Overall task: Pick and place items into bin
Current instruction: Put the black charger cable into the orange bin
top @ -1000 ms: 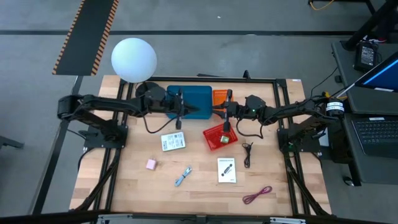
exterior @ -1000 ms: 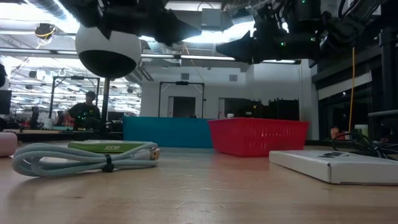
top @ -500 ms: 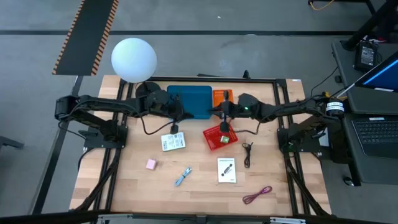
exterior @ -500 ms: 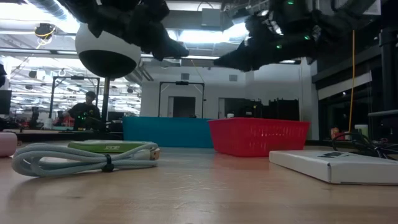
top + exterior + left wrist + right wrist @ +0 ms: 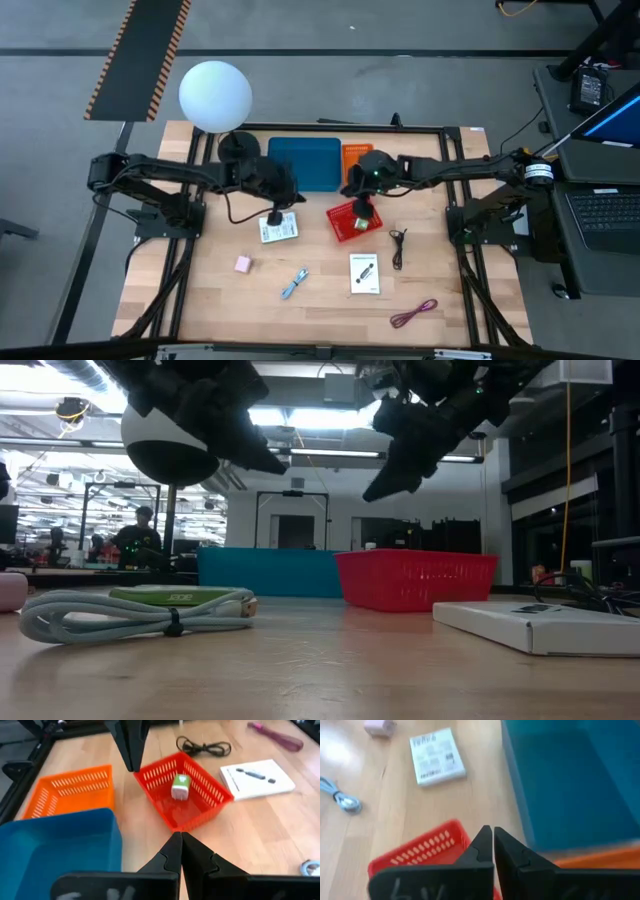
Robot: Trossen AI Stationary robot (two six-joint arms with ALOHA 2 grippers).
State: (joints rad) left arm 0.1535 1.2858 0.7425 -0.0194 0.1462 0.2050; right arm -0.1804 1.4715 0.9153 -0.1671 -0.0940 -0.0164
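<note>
Both grippers are shut and hold nothing. My left gripper (image 5: pixel 272 213) (image 5: pixel 178 841) hangs above the white printed card (image 5: pixel 279 228), well off the table in the low view (image 5: pixel 272 464). My right gripper (image 5: pixel 365 211) (image 5: pixel 492 836) hovers over the red basket (image 5: pixel 350 222), where a small green-white piece (image 5: pixel 180 786) lies. On the wood lie a pink cube (image 5: pixel 242 263), a blue-silver cable (image 5: pixel 294 283), a second white card (image 5: pixel 365 273), a black cable (image 5: pixel 398 244) and a maroon cable (image 5: pixel 414 313).
A blue bin (image 5: pixel 306 162) and an orange basket (image 5: pixel 356 155) stand at the table's far side. The white globe lamp (image 5: pixel 215 95) is at the far left corner. A black frame (image 5: pixel 455 180) runs round the table. People sit in the room behind (image 5: pixel 140 540).
Both grippers have tipped from level to pointing down. The left one has moved toward the near edge and a little left, ending over the white card. The right one has shifted slightly left and dipped over the red basket. No object has moved.
</note>
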